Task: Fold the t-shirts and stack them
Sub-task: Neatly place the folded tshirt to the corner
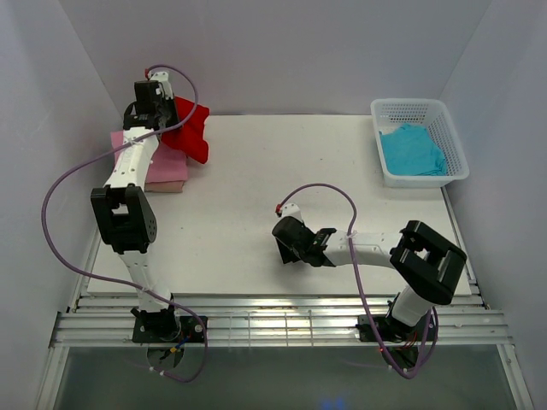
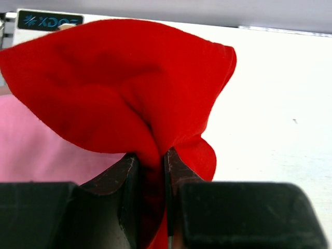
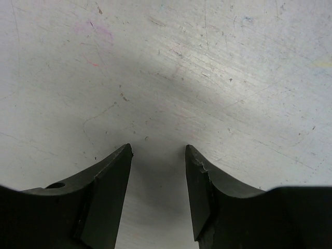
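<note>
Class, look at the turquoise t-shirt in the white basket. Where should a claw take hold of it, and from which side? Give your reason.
Probably from straight above, pinching a raised wrinkle near the middle of the turquoise t-shirt. It lies rumpled low inside the basket, whose lattice walls block any sideways approach.

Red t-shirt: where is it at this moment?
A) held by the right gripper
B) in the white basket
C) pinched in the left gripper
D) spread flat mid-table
C: the left wrist view shows the red t-shirt bunched between the jaws of the left gripper, while the right gripper stands open with nothing in it.
</note>
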Available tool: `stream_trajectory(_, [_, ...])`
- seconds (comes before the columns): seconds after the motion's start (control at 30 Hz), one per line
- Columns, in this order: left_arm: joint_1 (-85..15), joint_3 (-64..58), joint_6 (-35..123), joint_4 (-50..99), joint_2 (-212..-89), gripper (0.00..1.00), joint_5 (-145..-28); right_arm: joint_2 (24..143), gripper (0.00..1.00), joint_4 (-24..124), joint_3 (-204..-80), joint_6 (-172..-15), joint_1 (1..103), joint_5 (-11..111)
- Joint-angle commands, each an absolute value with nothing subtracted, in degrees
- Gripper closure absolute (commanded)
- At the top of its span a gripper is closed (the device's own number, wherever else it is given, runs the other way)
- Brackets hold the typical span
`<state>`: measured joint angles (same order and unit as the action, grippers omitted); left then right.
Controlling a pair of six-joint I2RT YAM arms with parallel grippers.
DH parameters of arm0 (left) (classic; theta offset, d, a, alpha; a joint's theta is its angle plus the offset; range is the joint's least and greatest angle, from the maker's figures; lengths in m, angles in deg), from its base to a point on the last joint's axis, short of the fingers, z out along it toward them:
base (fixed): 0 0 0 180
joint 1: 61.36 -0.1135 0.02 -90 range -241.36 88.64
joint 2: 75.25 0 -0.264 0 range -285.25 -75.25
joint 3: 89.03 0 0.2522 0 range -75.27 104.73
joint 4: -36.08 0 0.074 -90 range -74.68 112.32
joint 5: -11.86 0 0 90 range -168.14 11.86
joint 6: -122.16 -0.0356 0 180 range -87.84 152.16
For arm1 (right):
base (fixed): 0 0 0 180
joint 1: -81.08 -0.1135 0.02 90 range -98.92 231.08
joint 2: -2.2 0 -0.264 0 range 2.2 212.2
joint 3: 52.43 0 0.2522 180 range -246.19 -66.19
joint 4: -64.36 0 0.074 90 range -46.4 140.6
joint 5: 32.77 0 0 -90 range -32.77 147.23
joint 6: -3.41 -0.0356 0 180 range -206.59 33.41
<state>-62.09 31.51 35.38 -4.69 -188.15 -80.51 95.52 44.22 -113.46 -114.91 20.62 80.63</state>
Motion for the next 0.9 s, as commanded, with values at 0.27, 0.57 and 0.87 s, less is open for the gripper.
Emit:
stream_trajectory(0.27, [-67.2, 45.4, 35.1, -6.9, -191.8, 1.0, -86.4, 100.6, 0.48, 41.7, -112.7, -115.8, 19.3, 74.2])
stream_trajectory(0.57, [-68.8, 50.9, 35.9, -7.7, -194.5, 1.0, -87.9, 103.9, 0.49, 40.5, -115.1, -116.3, 17.5, 73.6])
stream_trajectory(0.87, [-73.7, 41.7, 36.9, -4.0, -191.9, 1.0, -89.3, 104.9, 0.49, 40.1, -115.1, -116.4, 16.0, 73.6])
